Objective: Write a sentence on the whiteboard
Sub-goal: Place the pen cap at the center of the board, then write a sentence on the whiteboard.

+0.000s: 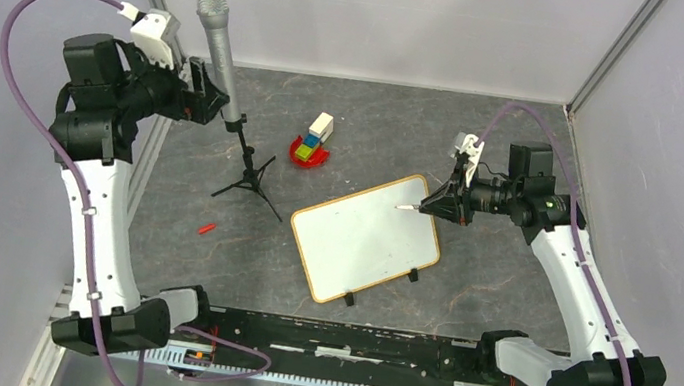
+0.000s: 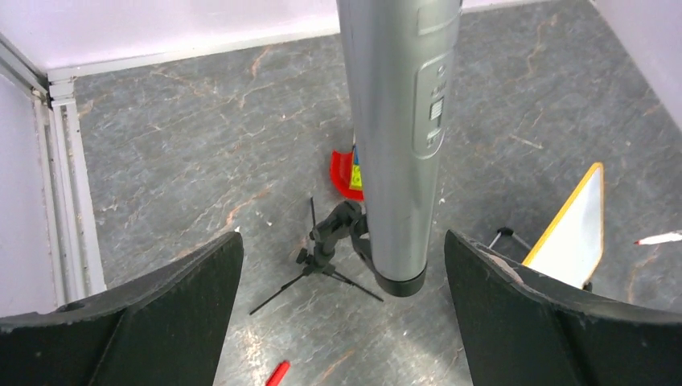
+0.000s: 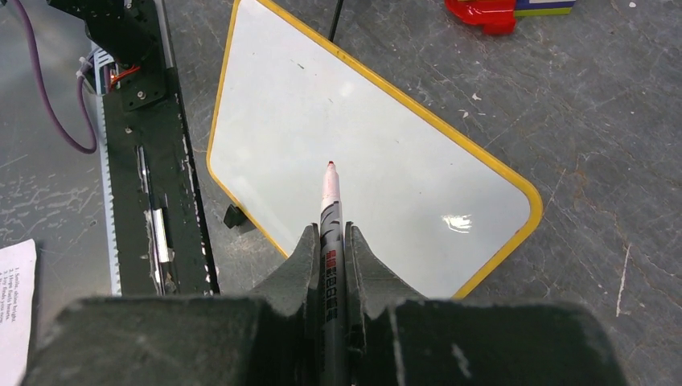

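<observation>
The whiteboard [image 1: 367, 236] lies tilted on the grey table, white with a thin light-wood frame and two black clip feet; in the right wrist view [image 3: 338, 145] its face is blank, and no sentence shows. My right gripper [image 1: 439, 207] is shut on a white marker [image 3: 330, 211] whose red tip hovers over the board's upper right part. The marker tip also shows in the top view [image 1: 407, 206]. My left gripper [image 2: 344, 265] is open and empty, raised at the far left beside the microphone [image 2: 398, 137].
A grey microphone [image 1: 218, 54] stands on a black tripod [image 1: 249, 178] left of centre. A red marker cap [image 1: 206, 228] lies on the table. Coloured blocks on a red holder [image 1: 310, 146] sit behind the board. A black rail [image 1: 338, 339] runs along the near edge.
</observation>
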Available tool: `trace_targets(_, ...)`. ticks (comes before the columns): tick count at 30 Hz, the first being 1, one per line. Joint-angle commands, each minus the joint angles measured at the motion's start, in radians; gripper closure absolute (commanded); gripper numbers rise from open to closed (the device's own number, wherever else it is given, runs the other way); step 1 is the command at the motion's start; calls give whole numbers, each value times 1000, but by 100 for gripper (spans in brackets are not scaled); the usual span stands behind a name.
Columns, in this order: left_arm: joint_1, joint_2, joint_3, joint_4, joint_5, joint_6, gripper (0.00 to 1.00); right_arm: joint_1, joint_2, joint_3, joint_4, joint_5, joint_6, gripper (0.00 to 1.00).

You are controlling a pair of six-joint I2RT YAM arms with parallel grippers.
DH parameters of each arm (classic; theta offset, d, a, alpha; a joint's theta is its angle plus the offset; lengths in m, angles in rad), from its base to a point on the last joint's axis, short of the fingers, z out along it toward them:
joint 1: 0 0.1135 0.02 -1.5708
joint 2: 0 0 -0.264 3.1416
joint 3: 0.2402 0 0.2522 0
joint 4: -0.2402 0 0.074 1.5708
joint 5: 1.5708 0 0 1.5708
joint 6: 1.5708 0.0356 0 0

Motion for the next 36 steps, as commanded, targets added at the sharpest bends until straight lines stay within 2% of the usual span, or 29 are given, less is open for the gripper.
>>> trace_targets(1,-26,-49,31,131,-53,-150,0,4,-12,-3,-10,9,-28,100)
trace_targets(7,-27,-110,-3,117,-246,-190,0,3,-13,3,-15,10,-30,100)
trace_targets(9,-27,-143,-28,106,-268,-189,0,3,-9,2,-15,11,-33,100)
trace_targets(10,-26,-163,-36,106,-251,-186,0,4,-9,3,-16,12,-33,100)
trace_targets(13,-30,-182,-21,78,-84,-173,0,4,0,3,-16,4,-32,100)
trace_targets(16,-77,-141,59,0,30,-146,0,6,7,9,-10,-1,-21,100)
trace_targets(20,-252,-92,133,-63,-1,-68,0,14,7,8,11,0,1,100)
trace_targets(22,-398,-46,167,-93,-69,-34,0,19,7,8,16,3,10,100)
trace_targets(25,-561,21,178,-123,-134,32,0,25,7,12,16,16,16,100)
trace_targets(29,-841,115,157,-165,-429,189,0,34,-3,14,12,47,13,100)
trace_targets(31,-887,153,141,-169,-445,224,0,41,-10,13,10,65,10,100)
trace_targets(33,-888,171,114,-164,-374,234,0,54,-20,8,9,89,1,100)
trace_targets(36,-888,154,31,-83,-321,179,0,98,-40,-4,29,144,-2,100)
